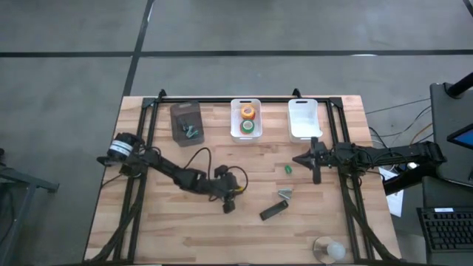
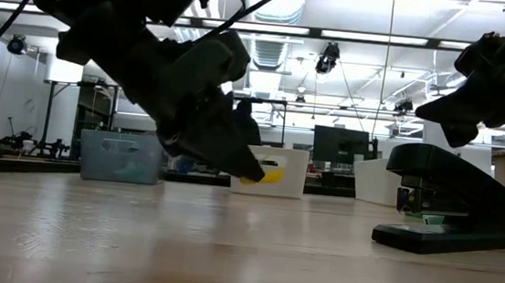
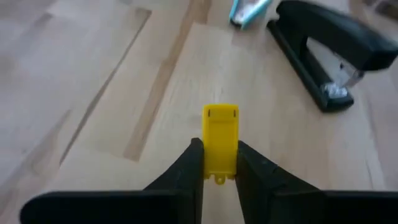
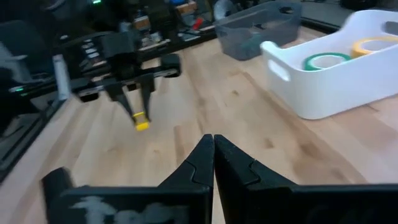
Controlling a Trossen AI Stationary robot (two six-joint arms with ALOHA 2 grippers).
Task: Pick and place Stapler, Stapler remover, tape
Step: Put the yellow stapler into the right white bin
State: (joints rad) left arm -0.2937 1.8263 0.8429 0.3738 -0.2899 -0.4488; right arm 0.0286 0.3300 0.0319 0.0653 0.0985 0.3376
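While the stapler [image 1: 272, 211] lies loose on the table [image 1: 162, 229] near its front middle, left claw [image 1: 228, 201] sits just beside it toward the left, raised off the wood, fingers [image 3: 189, 168] clamped on a small yellow piece [image 3: 220, 144]. Silvery staple remover [image 1: 285, 194] lies just behind the stapler. Tape rolls, orange [image 1: 247, 112] and green [image 1: 247, 127], sit in the middle white bin [image 1: 235, 118] at the back. Right claw [image 1: 303, 158] hovers below the empty-looking white bin [image 1: 304, 118], fingers pressed together, holding nothing.
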